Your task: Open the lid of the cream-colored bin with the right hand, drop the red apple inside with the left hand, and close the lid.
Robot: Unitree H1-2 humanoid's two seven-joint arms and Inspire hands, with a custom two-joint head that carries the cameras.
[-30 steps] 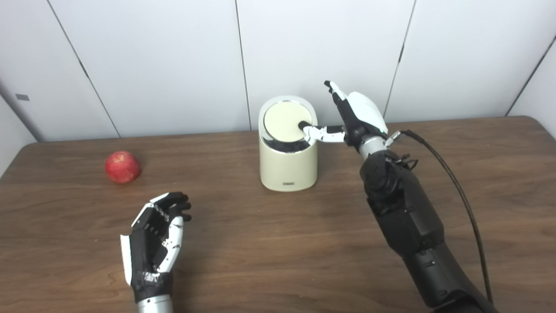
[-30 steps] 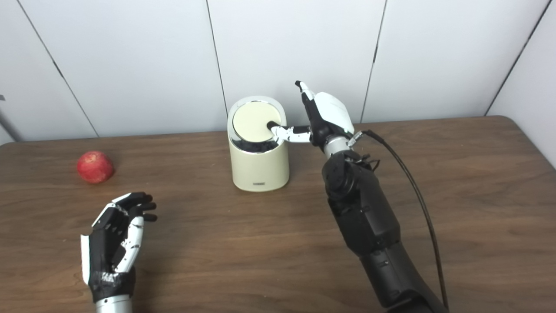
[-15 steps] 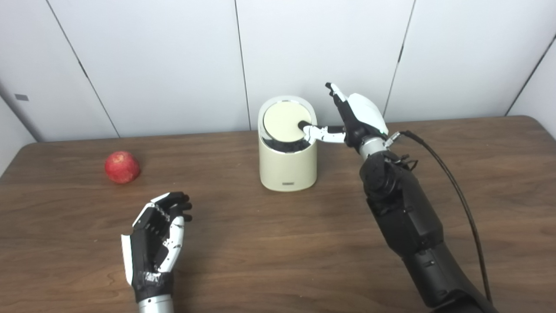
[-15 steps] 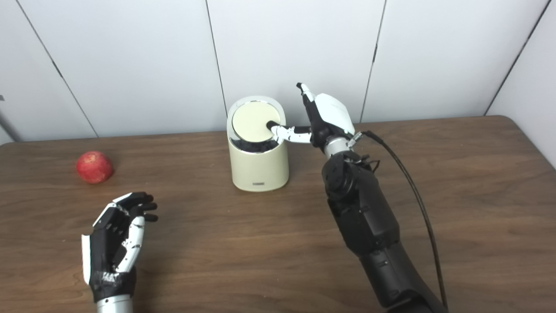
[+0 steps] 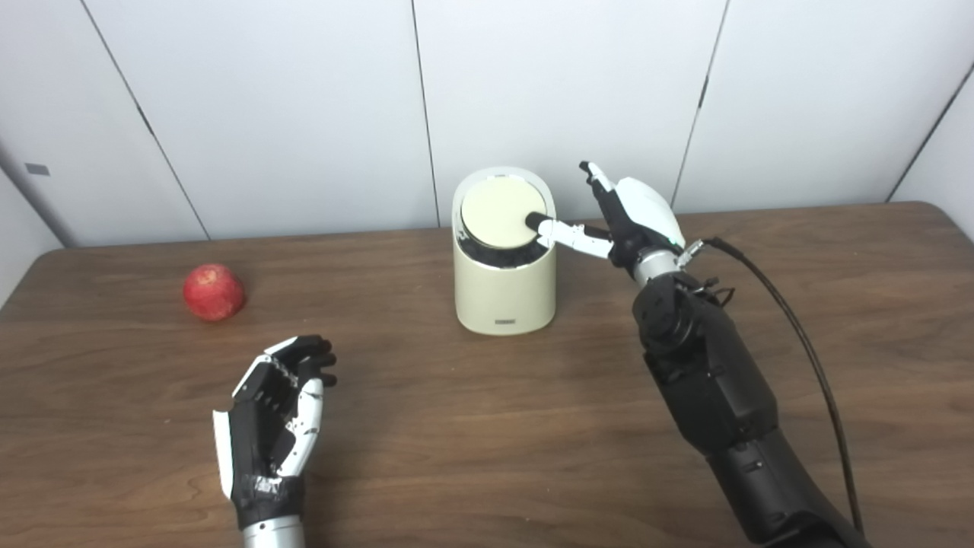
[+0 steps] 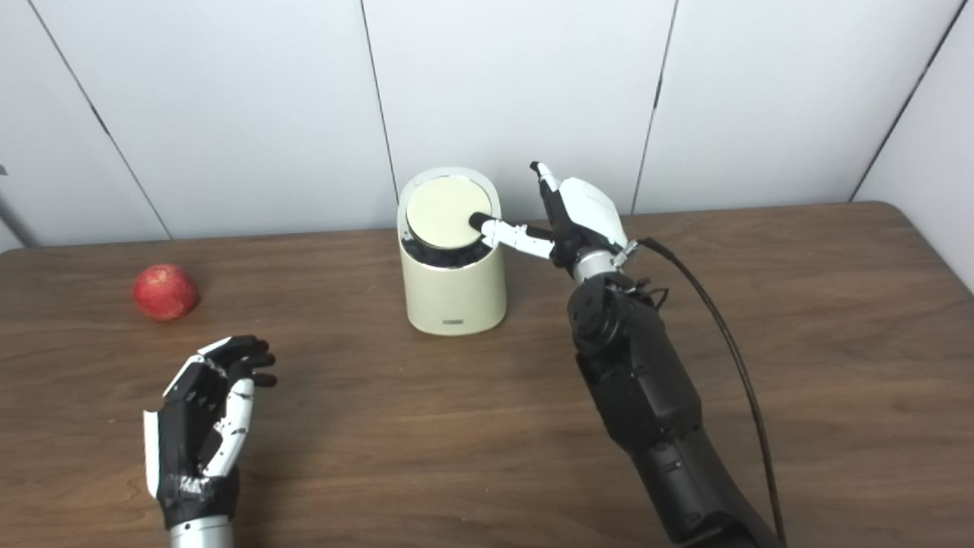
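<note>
I'm pressing my right hand's [image 5: 635, 217] thumb on the lid [image 5: 498, 215] edge, other fingers splayed, gripping nothing. Gonna push straight down so the bin [image 5: 504, 285] stays put. Left hand [image 5: 274, 415] is idling partly closed, apple [image 5: 214, 291] up ahead of it.

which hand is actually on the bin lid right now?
The right hand: a fingertip rests on the lid of the cream bin. The left hand sits partly closed, apart from it and the red apple.
</note>
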